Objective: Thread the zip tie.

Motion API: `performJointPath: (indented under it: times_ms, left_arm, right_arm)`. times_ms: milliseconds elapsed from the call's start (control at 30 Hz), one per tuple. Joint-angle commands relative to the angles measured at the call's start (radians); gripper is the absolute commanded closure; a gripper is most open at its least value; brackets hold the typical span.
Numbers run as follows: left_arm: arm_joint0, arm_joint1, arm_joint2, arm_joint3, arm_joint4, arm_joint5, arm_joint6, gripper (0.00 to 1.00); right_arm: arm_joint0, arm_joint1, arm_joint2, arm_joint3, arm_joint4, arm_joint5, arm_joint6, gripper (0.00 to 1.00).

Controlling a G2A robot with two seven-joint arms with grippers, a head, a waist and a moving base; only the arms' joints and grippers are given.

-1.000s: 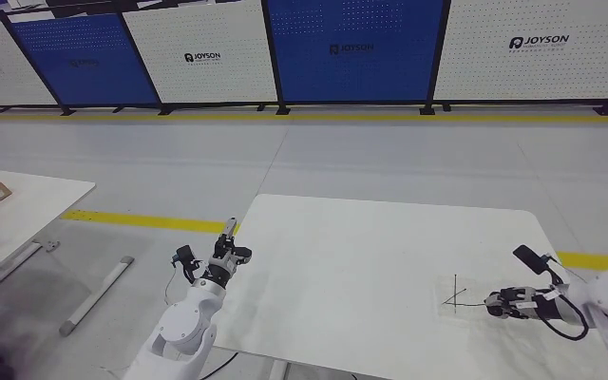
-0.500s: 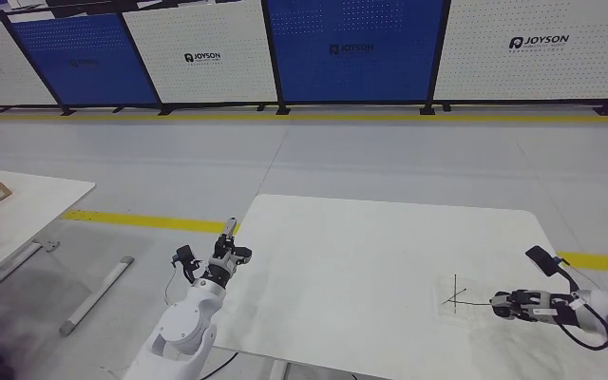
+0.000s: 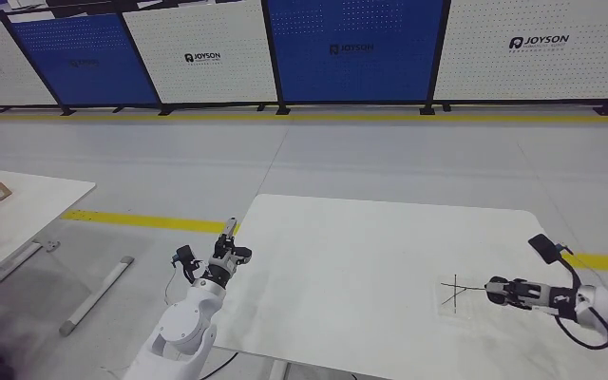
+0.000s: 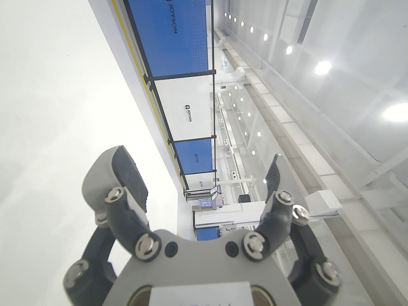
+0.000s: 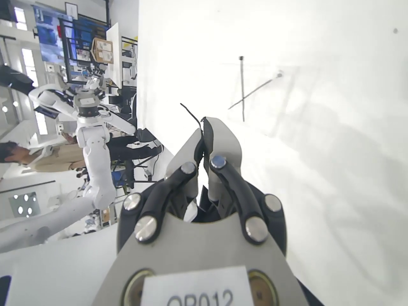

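1. Top view: left end effector (image 3: 228,231) sits at the left edge of the white counter (image 3: 380,247), pointing away from the robot. Right end effector (image 3: 493,288) is raised well over the counter's right side, near the front edge. It's above and beside the crossed pair (image 3: 455,291), two thin black strips lying flat. It doesn't touch them
2. Left wrist view: left end effector (image 4: 204,167) is released, fingers (image 4: 127,176) spread wide w/ nothing between them. Counter (image 4: 47,97) surface runs along one side, blue and white panels (image 4: 165,33) beyond it
3. Right wrist view: right end effector (image 5: 203,127) is clenched on a thin black zip tie (image 5: 190,113). A short curved end pokes out past the fingertips; the rest is hidden between the pads. Crossed pair (image 5: 243,97) lies on the counter (image 5: 318,65) ahead of the tips, apart from the held zip tie. One strip is straight, the other slants across it, each w/ a small head at one end. Left arm (image 5: 92,148) shows far off, at the counter's other side
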Motion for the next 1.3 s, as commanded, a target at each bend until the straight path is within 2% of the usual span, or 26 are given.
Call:
performJointPath:
  times_ms: [0, 100, 200, 667, 767, 900, 1100, 1267]
  left_arm:
    - [0.000, 0.000, 0.000, 0.000, 0.000, 0.000, 0.000, 0.00]
    - [0.000, 0.000, 0.000, 0.000, 0.000, 0.000, 0.000, 0.00]
    - [0.000, 0.000, 0.000, 0.000, 0.000, 0.000, 0.000, 0.00]
    - [0.000, 0.000, 0.000, 0.000, 0.000, 0.000, 0.000, 0.00]
    - [0.000, 0.000, 0.000, 0.000, 0.000, 0.000, 0.000, 0.00]
    - [0.000, 0.000, 0.000, 0.000, 0.000, 0.000, 0.000, 0.00]
    - [0.000, 0.000, 0.000, 0.000, 0.000, 0.000, 0.000, 0.00]
    - [0.000, 0.000, 0.000, 0.000, 0.000, 0.000, 0.000, 0.00]
  right_arm:
    - [-0.017, -0.001, -0.004, -0.047, 0.014, -0.019, -0.005, 1.00]
    - [-0.019, -0.006, -0.045, -0.089, 0.019, -0.031, -0.009, 1.00]
    - [0.003, -0.016, -0.094, -0.075, 0.064, -0.047, 0.021, 1.00]
    - [0.003, -0.016, -0.094, -0.075, 0.064, -0.047, 0.021, 1.00]
    - [0.001, -0.024, -0.109, -0.088, 0.091, -0.074, -0.057, 1.00]
    - [0.047, -0.042, -0.169, -0.120, 0.111, -0.126, -0.111, 1.00]
    - [0.165, -0.082, -0.339, -0.111, 0.050, -0.126, -0.151, 1.00]
    - [0.172, -0.085, -0.348, -0.106, 0.048, -0.126, -0.154, 1.00]
